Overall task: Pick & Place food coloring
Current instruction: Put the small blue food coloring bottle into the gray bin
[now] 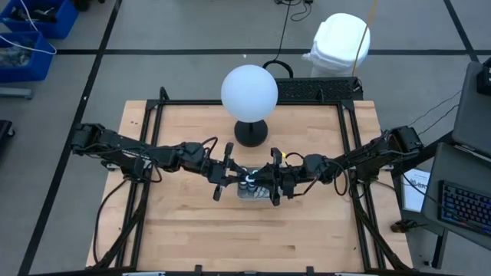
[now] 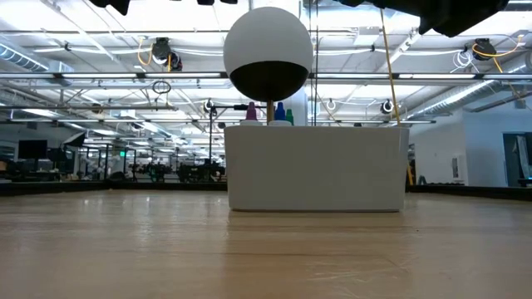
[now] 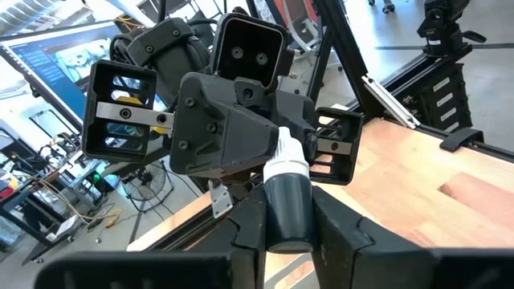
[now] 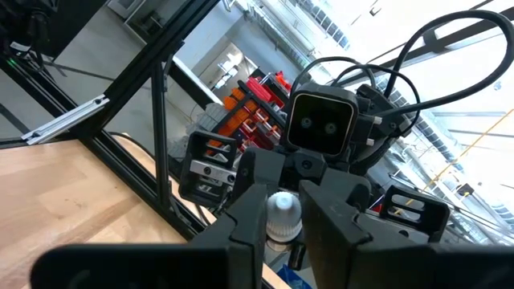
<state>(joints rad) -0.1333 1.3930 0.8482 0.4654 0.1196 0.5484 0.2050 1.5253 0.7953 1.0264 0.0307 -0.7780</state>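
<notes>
Seen from above, the white tray (image 1: 249, 192) is largely covered by the left gripper (image 1: 222, 182) and right gripper (image 1: 272, 184) meeting over it; its contents are too small to count. At table height, the tray's frosted wall (image 2: 316, 170) hides all but a few coloured bottle tips (image 2: 278, 112), and both arms are cut off by the upper edge. In each wrist view, a white-capped bottle (image 4: 283, 217) is partly masked by the fingers, apparently clamped.
</notes>
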